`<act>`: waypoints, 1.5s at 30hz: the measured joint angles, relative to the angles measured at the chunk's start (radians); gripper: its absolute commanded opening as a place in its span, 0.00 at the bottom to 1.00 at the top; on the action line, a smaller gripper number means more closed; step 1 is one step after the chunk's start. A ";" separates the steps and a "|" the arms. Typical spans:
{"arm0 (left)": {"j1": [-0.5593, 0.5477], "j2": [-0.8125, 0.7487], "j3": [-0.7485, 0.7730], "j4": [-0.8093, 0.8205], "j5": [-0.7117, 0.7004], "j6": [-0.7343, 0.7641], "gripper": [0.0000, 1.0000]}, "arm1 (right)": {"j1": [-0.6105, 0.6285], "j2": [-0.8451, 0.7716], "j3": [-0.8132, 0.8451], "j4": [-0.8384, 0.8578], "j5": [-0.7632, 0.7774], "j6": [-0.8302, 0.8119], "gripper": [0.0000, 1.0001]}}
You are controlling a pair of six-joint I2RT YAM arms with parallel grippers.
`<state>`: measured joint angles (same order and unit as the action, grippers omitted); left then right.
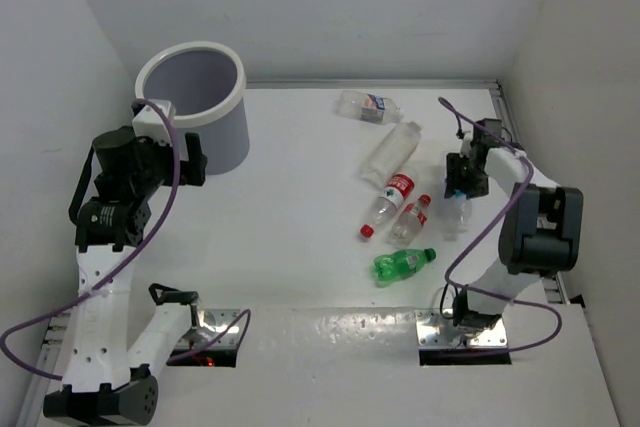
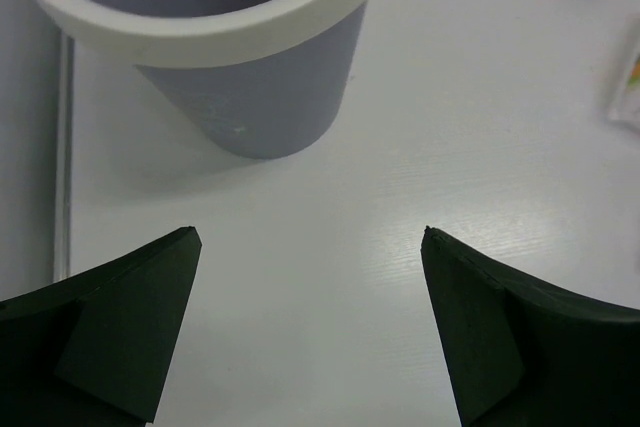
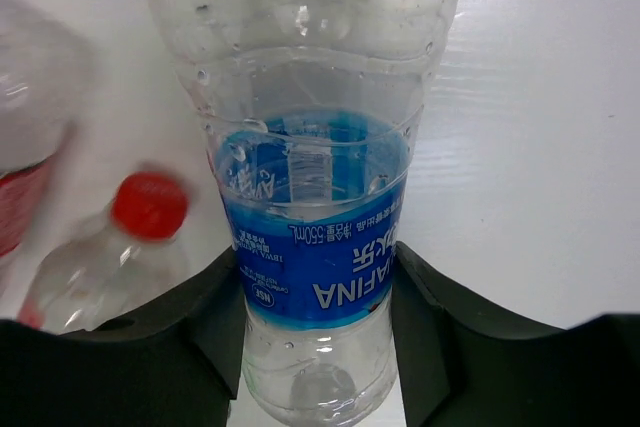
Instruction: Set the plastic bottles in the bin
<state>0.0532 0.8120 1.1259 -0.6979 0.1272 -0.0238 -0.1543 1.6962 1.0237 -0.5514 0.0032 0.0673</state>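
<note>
Our right gripper point(image 3: 318, 269) has its two fingers pressed against either side of the blue-labelled bottle point(image 3: 312, 177), on the label band, so we judge it clamped on that bottle near the right edge of the table point(image 1: 300, 247); whether the bottle is clear of the surface we cannot tell. Our left gripper point(image 2: 310, 237) is wide open with nothing in it, hanging just in front of the bin point(image 2: 210, 42), which stands in the far left corner. To do this step well we should lift straight up, since a red-capped bottle point(image 3: 150, 209) lies just beside the held one and would likely roll if brushed. Then we carry high enough to pass over the thick white rim and let go above the middle of the bin. The thin wall will probably give under the fingers, so a firm hold matters. The green bottle point(image 1: 403, 263) and the others lie mid-table, toward the right
</note>
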 measured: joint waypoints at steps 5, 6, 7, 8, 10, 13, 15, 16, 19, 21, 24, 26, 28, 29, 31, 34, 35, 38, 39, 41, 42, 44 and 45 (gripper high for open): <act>0.001 0.047 0.156 -0.021 0.177 0.013 0.95 | -0.008 -0.274 0.056 -0.106 -0.195 -0.075 0.09; 0.001 0.065 0.209 -0.006 0.245 0.005 0.97 | -0.008 -0.330 0.093 -0.125 -0.252 -0.085 0.06; 0.001 0.077 0.246 0.019 0.308 -0.005 0.97 | -0.005 -0.379 0.140 -0.141 -0.316 -0.089 0.06; 0.001 0.085 0.271 0.058 0.386 -0.027 0.96 | 0.002 -0.433 0.193 -0.142 -0.395 -0.087 0.03; -0.003 0.089 0.263 0.150 0.542 -0.106 0.96 | 0.053 -0.522 0.273 -0.121 -0.500 -0.072 0.02; -0.031 0.061 0.175 0.328 0.699 -0.288 0.98 | 0.200 -0.625 0.330 -0.060 -0.650 0.018 0.00; -0.048 0.059 0.158 0.393 0.755 -0.381 0.98 | 0.306 -0.666 0.336 -0.006 -0.727 0.113 0.00; -0.055 0.071 0.163 0.425 0.777 -0.416 0.99 | 0.354 -0.672 0.335 0.023 -0.748 0.151 0.00; -0.067 0.114 0.219 0.489 0.829 -0.497 0.99 | 0.454 -0.650 0.327 0.129 -0.801 0.282 0.00; -0.076 0.145 0.259 0.524 0.848 -0.532 0.99 | 0.473 -0.617 0.327 0.200 -0.834 0.369 0.00; -0.098 0.194 0.291 0.547 0.862 -0.566 0.99 | 0.496 -0.526 0.352 0.254 -0.857 0.465 0.00; -0.112 0.224 0.305 0.557 0.870 -0.582 0.99 | 0.534 -0.467 0.388 0.248 -0.859 0.484 0.00; -0.127 0.260 0.326 0.572 0.872 -0.595 0.99 | 0.595 -0.401 0.452 0.229 -0.853 0.479 0.00; -0.134 0.281 0.337 0.579 0.872 -0.603 0.99 | 0.628 -0.372 0.483 0.227 -0.851 0.478 0.00; -0.139 0.318 0.356 0.587 0.869 -0.614 0.99 | 0.681 -0.340 0.521 0.226 -0.845 0.470 0.00; -0.144 0.373 0.389 0.601 0.855 -0.622 0.99 | 0.726 -0.317 0.558 0.219 -0.843 0.461 0.00; -0.146 0.392 0.403 0.602 0.852 -0.625 0.99 | 0.731 -0.309 0.571 0.218 -0.843 0.459 0.00; -0.171 0.430 0.424 0.616 0.849 -0.636 0.99 | 0.735 -0.283 0.607 0.219 -0.840 0.457 0.00; -0.180 0.436 0.427 0.620 0.850 -0.638 0.99 | 0.737 -0.278 0.612 0.219 -0.838 0.457 0.00; -0.195 0.447 0.435 0.631 0.865 -0.644 0.99 | 0.737 -0.264 0.623 0.228 -0.828 0.460 0.00; -0.200 0.449 0.436 0.640 0.875 -0.646 0.99 | 0.737 -0.257 0.625 0.232 -0.821 0.464 0.00; -0.217 0.449 0.436 0.665 0.891 -0.658 0.99 | 0.738 -0.241 0.629 0.237 -0.818 0.473 0.00; -0.225 0.449 0.436 0.679 0.898 -0.663 0.99 | 0.740 -0.232 0.629 0.237 -0.818 0.475 0.00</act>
<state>-0.1722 1.2613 1.5616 -0.0193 1.0256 -0.6872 0.5858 1.4639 1.6531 -0.3149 -0.8146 0.5426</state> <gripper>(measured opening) 0.986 0.514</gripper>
